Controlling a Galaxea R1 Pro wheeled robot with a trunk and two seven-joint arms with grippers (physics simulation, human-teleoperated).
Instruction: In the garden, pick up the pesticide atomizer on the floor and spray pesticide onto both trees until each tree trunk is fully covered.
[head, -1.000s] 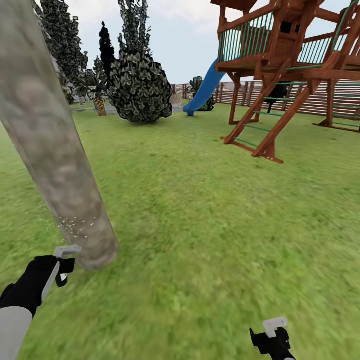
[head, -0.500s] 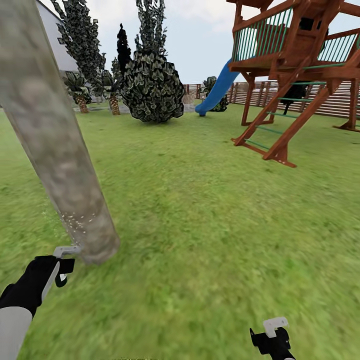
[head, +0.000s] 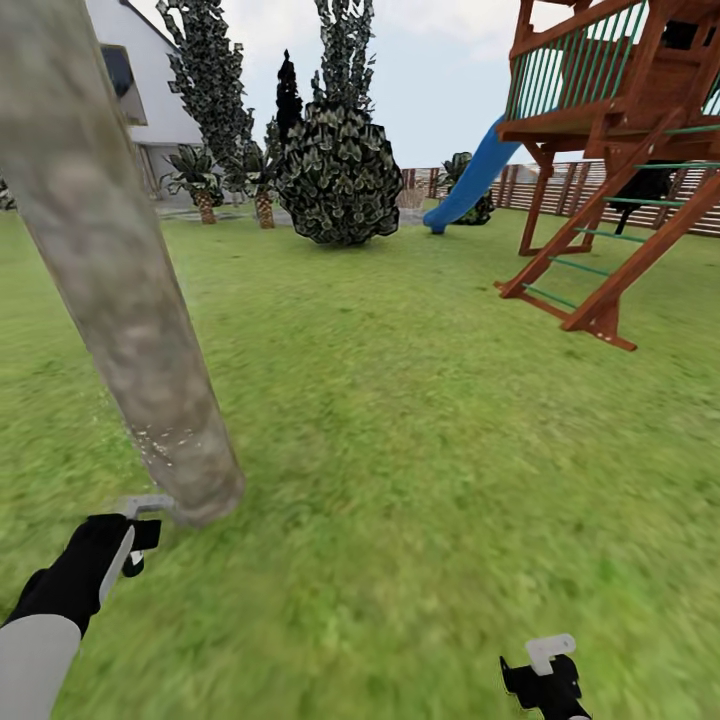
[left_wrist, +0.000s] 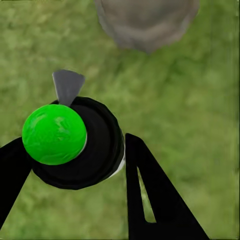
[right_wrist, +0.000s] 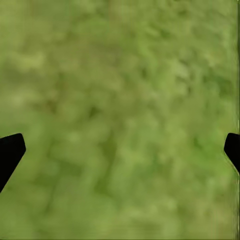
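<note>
Grass floor (head: 430, 480) everywhere, play tower with a blue slide (head: 470, 180) upper right. Left tool (left_wrist: 75, 165) at lower left grips the pesticide atomizer (left_wrist: 85, 145), right beside the tree trunk (head: 120, 290). Right tool (head: 545, 675) at the bottom edge hangs wide, holding nothing.

Surface finishes, garden scene
Tree trunk (head: 120, 300) is showing matt, mottled bark; play tower (head: 610, 150) is showing reddish-brown wood; atomizer (left_wrist: 80, 145) is looking glossy green on top, dull black below.
</note>
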